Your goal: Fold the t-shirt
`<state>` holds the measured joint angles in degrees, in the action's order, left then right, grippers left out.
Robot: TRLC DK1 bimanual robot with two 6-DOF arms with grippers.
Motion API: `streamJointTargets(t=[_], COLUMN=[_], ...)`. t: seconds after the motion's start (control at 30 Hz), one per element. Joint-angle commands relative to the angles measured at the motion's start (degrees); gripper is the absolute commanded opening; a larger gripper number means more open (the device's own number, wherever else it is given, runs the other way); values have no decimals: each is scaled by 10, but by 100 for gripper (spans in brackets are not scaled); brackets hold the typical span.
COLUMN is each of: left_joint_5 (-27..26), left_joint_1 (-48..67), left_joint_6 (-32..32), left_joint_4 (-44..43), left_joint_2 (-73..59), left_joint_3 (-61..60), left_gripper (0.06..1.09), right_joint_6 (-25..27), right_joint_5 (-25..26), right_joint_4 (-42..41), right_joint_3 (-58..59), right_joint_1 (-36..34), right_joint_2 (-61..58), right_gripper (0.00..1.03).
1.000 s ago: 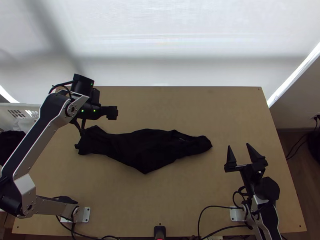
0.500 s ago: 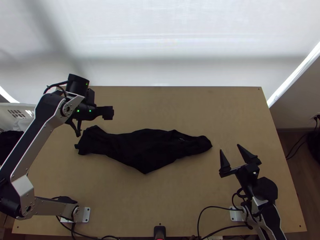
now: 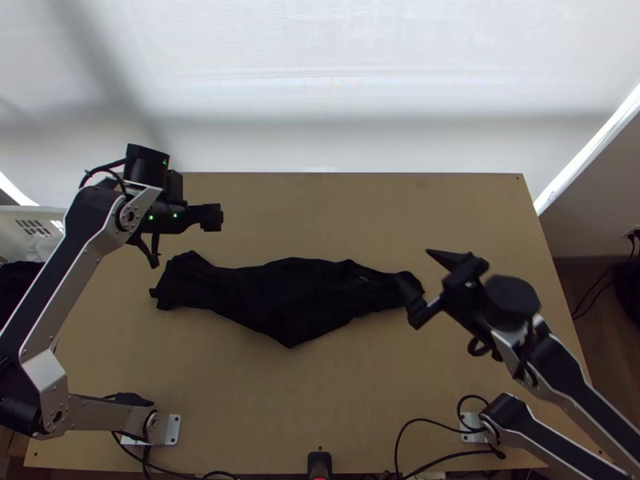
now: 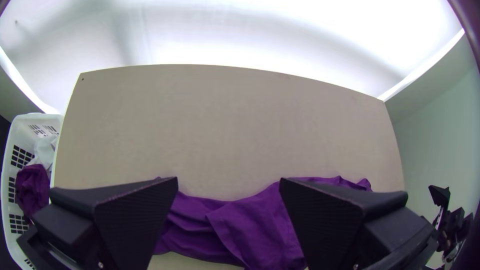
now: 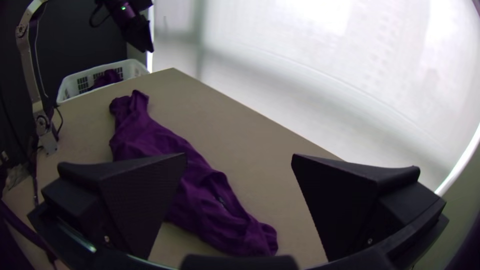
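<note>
The t-shirt (image 3: 288, 298) lies bunched in a long strip across the middle of the table, black in the top view; in the wrist views the t-shirt (image 4: 255, 225) (image 5: 200, 200) looks purple. My left gripper (image 3: 188, 232) hangs high above the shirt's left end, and in its wrist view the left gripper (image 4: 229, 185) is open with nothing between its fingers. My right gripper (image 3: 416, 276) is over the shirt's right end, fingers wide apart; in its own wrist view the right gripper (image 5: 240, 160) stands open and holds no cloth.
A white basket (image 5: 75, 82) with cloth inside stands beside the table's left edge. Bare wood of the table (image 3: 344, 216) stretches behind the shirt. Cables (image 3: 424, 414) run along the near edge, by a small black object (image 3: 319, 464).
My right arm has reached up and left, from the table's right side to the shirt's right end. My left gripper has shifted slightly left. The shirt lies as before.
</note>
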<state>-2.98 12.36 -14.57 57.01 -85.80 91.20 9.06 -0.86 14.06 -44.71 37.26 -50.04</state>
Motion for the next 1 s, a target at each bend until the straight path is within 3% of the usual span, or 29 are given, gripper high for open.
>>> streamJointTargets(t=[0.0,0.2,0.3,0.53,0.8,0.9,0.97], left_joint_5=[-4,8,8,8,8,8,8], left_joint_1=[-10,-51,-75,-117,-147,-150,-150], left_joint_6=[-8,-27,-27,-20,-5,-5,-4], left_joint_4=[-10,-67,-92,-122,-154,-159,-159], left_joint_2=[26,52,58,64,65,64,63], left_joint_3=[-15,-48,-65,-97,-116,-122,-122], left_gripper=[104,104,104,104,104,104,104], right_joint_6=[16,66,69,88,97,97,97], right_joint_5=[-37,-79,-90,-101,-107,-110,-110], right_joint_4=[40,81,83,79,60,57,52], right_joint_3=[-97,-211,-249,-318,-377,-398,-405], right_joint_1=[27,63,67,70,68,64,63], right_joint_2=[-95,-255,-324,-467,-580,-609,-623], right_gripper=[98,97,91,92,91,82,82])
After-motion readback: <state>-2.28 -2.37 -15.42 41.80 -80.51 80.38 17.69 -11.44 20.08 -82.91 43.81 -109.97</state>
